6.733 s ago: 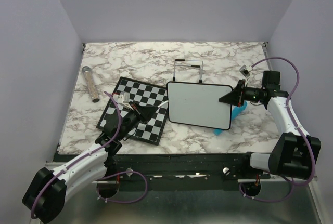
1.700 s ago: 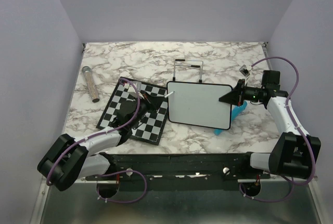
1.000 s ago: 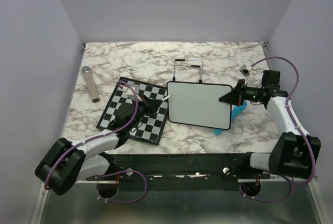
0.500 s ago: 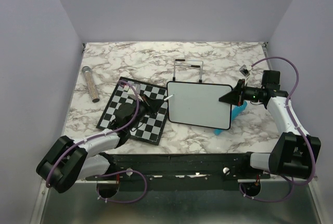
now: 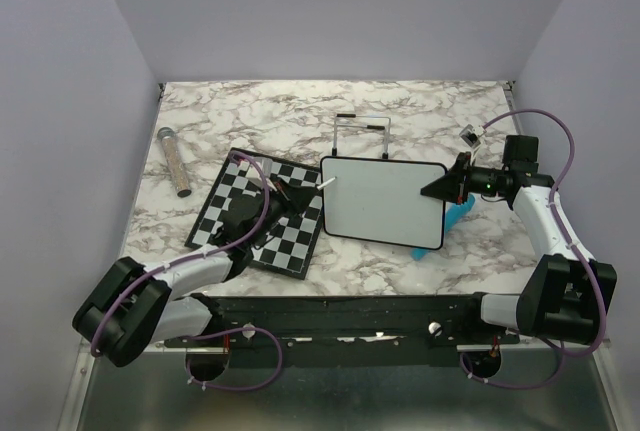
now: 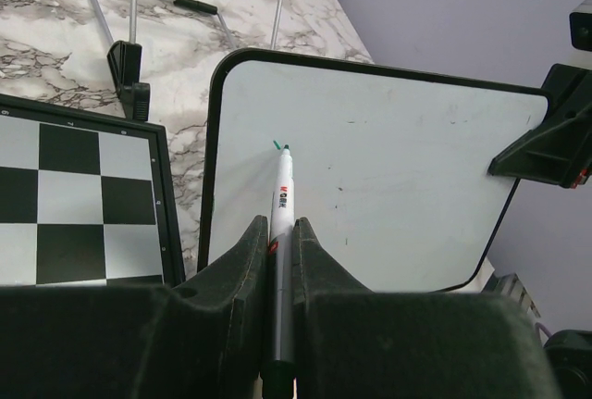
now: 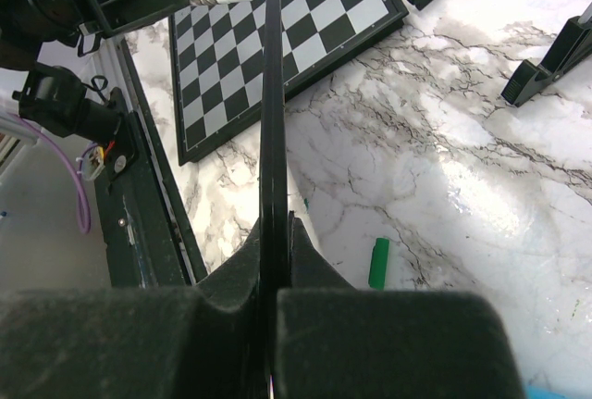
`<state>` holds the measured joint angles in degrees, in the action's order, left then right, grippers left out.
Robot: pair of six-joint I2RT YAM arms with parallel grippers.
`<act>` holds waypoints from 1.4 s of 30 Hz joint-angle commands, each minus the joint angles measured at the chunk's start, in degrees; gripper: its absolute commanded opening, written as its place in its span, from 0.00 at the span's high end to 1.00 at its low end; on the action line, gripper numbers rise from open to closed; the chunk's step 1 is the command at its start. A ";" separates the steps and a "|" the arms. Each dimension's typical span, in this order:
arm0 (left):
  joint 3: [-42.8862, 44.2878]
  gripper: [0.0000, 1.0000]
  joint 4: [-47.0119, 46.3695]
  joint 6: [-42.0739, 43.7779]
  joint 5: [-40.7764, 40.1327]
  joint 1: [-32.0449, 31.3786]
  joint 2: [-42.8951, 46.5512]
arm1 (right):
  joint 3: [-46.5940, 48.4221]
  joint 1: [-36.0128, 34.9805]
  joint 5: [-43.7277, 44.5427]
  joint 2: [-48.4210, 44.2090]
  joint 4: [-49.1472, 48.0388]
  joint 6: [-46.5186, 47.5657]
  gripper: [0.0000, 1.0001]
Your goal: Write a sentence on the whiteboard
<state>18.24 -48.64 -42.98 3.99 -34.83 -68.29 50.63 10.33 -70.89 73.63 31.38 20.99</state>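
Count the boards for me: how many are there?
2: the whiteboard, gripped at its right edge by the right gripper, and the chessboard lying flat to its left.

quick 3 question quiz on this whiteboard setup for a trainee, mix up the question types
1. True or false: the whiteboard already carries a full sentence.
2. The left gripper is shut on: A) a marker B) a chess piece C) a cloth
3. Seen from the top camera, which edge of the whiteboard does the right gripper clamp?
Key: 1 false, only a tiny green stroke; 2 A; 3 the right edge.
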 commanded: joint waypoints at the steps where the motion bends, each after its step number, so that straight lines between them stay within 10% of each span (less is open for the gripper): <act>1: 1.80 1.00 -2.60 1.14 1.37 0.38 -0.88 | 0.34 -0.22 3.48 0.55 -2.11 2.21 0.99; 42: 0.57 1.00 4.52 2.11 -3.46 1.78 1.40 | 0.34 -0.22 3.39 0.47 -2.11 2.12 0.99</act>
<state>19.18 -46.06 -41.98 1.93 -33.43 -68.45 50.63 10.33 -70.83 73.73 31.33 20.43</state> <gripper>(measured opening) 0.185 0.063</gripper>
